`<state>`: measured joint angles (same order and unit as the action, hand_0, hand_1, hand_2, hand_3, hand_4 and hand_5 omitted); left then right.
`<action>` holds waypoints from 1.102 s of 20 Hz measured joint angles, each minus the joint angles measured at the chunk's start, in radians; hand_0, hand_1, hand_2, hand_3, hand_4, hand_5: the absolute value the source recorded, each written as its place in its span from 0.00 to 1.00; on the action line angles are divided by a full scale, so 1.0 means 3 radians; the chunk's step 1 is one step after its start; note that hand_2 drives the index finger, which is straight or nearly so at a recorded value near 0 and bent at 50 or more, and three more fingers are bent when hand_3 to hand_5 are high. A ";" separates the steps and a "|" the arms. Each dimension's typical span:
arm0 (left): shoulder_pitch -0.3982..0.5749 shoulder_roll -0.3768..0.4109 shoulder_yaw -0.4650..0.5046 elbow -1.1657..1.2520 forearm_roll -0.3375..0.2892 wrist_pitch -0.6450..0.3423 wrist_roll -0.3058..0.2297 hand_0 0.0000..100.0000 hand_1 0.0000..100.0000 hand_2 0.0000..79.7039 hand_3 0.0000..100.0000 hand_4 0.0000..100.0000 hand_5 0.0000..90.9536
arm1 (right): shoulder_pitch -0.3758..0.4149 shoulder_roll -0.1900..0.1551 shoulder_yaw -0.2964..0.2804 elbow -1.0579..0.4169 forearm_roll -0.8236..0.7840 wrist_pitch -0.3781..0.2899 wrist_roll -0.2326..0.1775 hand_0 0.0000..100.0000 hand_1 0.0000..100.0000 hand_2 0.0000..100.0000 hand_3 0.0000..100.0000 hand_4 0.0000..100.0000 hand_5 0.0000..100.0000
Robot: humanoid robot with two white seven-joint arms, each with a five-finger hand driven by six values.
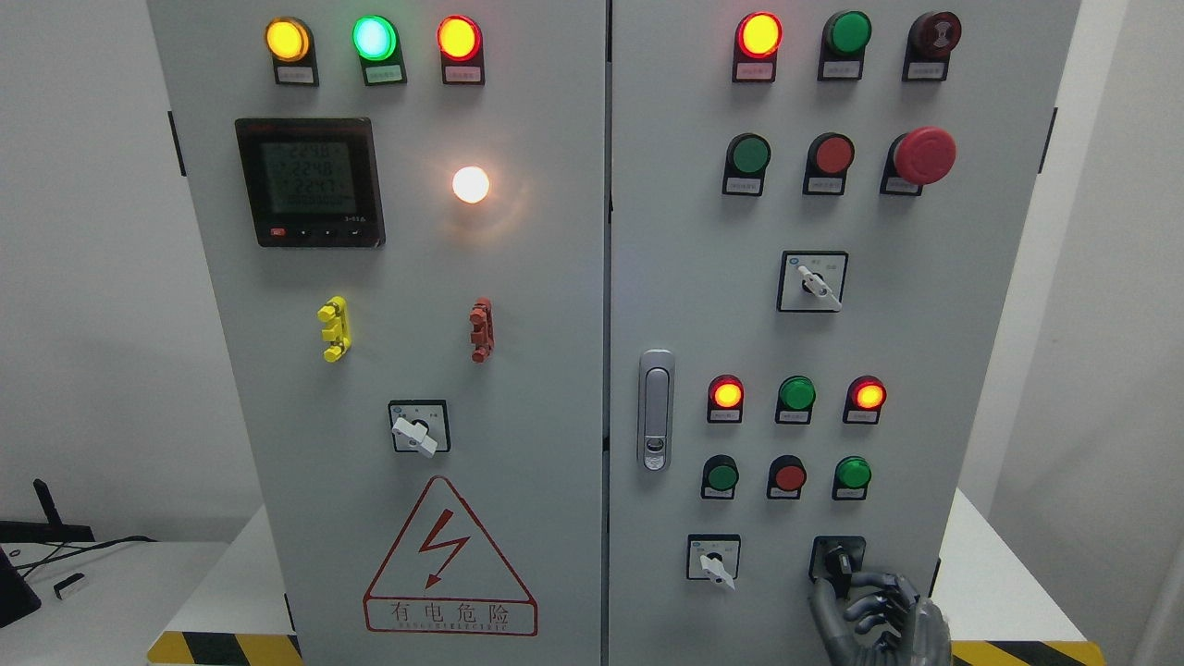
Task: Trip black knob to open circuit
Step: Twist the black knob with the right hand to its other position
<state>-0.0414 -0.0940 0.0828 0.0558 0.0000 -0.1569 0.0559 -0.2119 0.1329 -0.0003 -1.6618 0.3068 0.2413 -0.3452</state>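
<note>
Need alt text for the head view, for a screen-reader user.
The robot's right hand reaches up to the black knob at the lower right of a grey electrical cabinet, fingers curled beside it. Indicator lamps glow on both doors, and a red triangle warning sign sits lower left.

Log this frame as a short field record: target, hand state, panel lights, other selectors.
target: black rotary knob on a black plate, lower right of the grey cabinet's right door
right hand: grey fingered robot hand, fingers curled at the knob, touching it from below
left hand: not in view
right door lamps lit: top-left red-yellow lamp; two in the middle row
other selectors: three white-handled switches, e.g.
</note>
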 measured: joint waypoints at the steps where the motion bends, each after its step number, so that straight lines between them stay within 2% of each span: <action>1: 0.0000 0.0000 0.0000 0.0000 0.0000 0.0000 0.0000 0.12 0.39 0.00 0.00 0.00 0.00 | 0.0000 0.0000 0.0000 0.0000 -0.0001 0.0000 0.0001 0.30 0.73 0.52 0.78 0.84 0.96; 22: 0.0000 -0.0001 0.0000 0.0000 0.0000 0.0000 0.0000 0.12 0.39 0.00 0.00 0.00 0.00 | -0.0004 0.0002 0.0000 0.0005 -0.0014 0.0017 0.0056 0.30 0.73 0.53 0.80 0.85 0.96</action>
<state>-0.0414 -0.0942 0.0829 0.0558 0.0000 -0.1569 0.0559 -0.2130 0.1334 -0.0002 -1.6604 0.3028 0.2464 -0.3284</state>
